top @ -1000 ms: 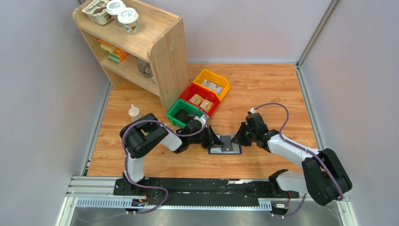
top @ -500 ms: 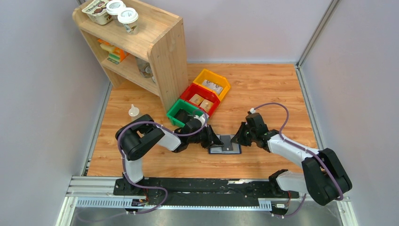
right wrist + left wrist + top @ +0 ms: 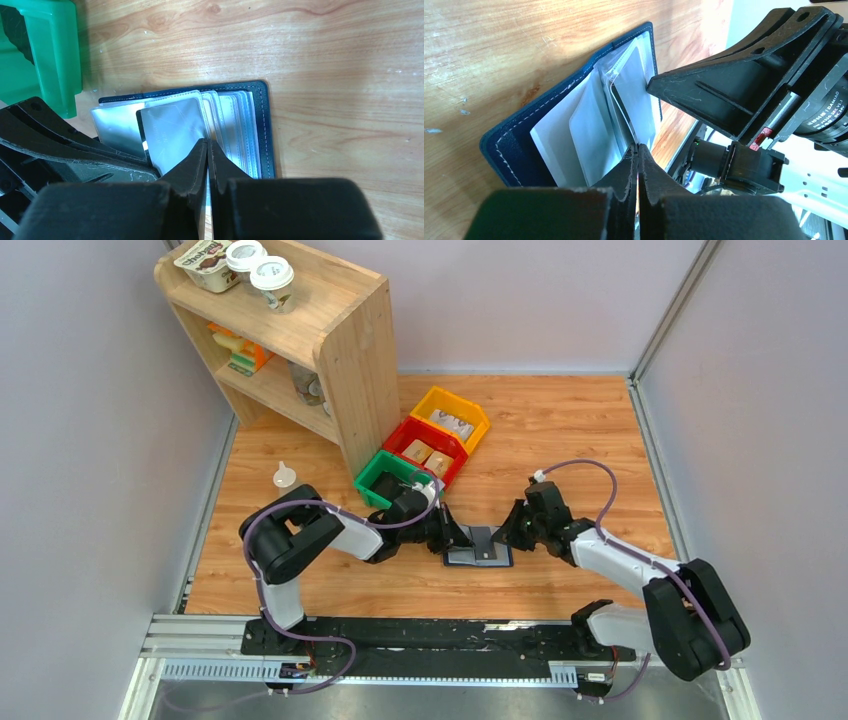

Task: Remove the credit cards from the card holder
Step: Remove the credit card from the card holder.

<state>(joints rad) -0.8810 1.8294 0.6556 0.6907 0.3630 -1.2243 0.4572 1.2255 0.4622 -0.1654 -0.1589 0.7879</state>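
Left pincer (image 3: 638, 148): fingers pressed together, tips at the foot of the fanned clear leaves; cannot tell whether a leaf is caught between them. Right pincer (image 3: 207, 143): fingers closed on a thin pale leaf whose edge shows as a light strip between them. Holder (image 3: 266, 135): lies open and flat on the table (image 3: 560, 420), navy cover down, clear leaves fanned upward. A grey, shiny card (image 3: 172, 131) with a dark edge sits in one of the raised leaves, just at 10 o'clock of the right fingertips in the right wrist view. No card lies loose on the wood that I can see. Top view: the holder is near the table's middle. The left pincer is on it from 9 o'clock and the right from 2 o'clock, and the two heads nearly meet above it. Green bin (image 3: 390, 480) sits near the holder at 11 o'clock. Red bin (image 3: 428, 448) and yellow bin (image 3: 455, 418) follow in a row toward 1 o'clock. Wooden shelf (image 3: 330, 350) stands beyond the bins at 11 o'clock.
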